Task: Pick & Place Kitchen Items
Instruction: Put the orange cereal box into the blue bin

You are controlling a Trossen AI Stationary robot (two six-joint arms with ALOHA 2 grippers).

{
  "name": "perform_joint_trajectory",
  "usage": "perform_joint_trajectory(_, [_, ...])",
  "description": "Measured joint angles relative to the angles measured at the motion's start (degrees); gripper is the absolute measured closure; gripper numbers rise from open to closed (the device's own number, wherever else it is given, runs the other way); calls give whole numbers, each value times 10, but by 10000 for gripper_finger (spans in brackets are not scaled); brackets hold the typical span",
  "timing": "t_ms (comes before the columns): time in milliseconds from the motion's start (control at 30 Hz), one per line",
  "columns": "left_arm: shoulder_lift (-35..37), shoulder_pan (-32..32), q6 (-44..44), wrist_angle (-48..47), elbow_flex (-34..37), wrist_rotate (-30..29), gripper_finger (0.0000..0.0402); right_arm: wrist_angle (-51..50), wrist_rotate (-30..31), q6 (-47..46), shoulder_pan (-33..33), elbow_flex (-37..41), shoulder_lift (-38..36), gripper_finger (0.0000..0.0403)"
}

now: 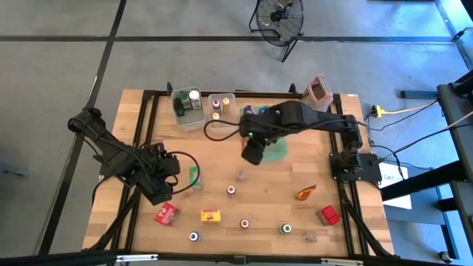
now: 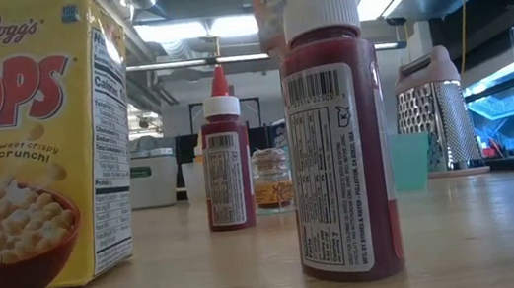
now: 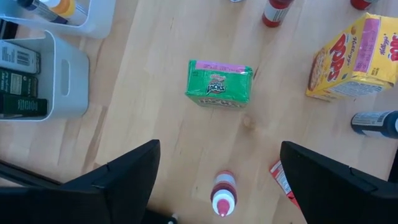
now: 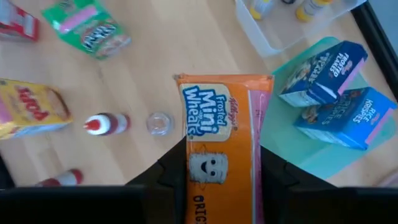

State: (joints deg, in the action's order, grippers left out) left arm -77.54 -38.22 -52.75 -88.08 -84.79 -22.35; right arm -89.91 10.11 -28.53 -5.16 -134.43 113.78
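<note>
The right gripper (image 4: 214, 180) was clamped on an orange Frosted Mini-Wheats carton (image 4: 217, 137), its long axis running out along the fingers, beside the green tray (image 4: 311, 158) holding two blue cartons (image 4: 323, 74). The left gripper (image 3: 217, 180) hung wide open and empty over one green carton (image 3: 219, 83), the nearer arm to it.
</note>
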Motion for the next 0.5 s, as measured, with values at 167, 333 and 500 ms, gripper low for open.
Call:
perform_joint_trajectory(167, [0, 0, 0, 2, 0, 0, 75, -1, 33, -45, -13, -3, -27, 285])
perform_joint_trajectory(333, [0, 0, 0, 5, 0, 0, 74, -1, 48, -88, -22, -3, -67, 285])
perform_joint_trajectory(500, [0, 0, 0, 7, 0, 0, 73, -1, 73, -123, -26, -3, -107, 285])
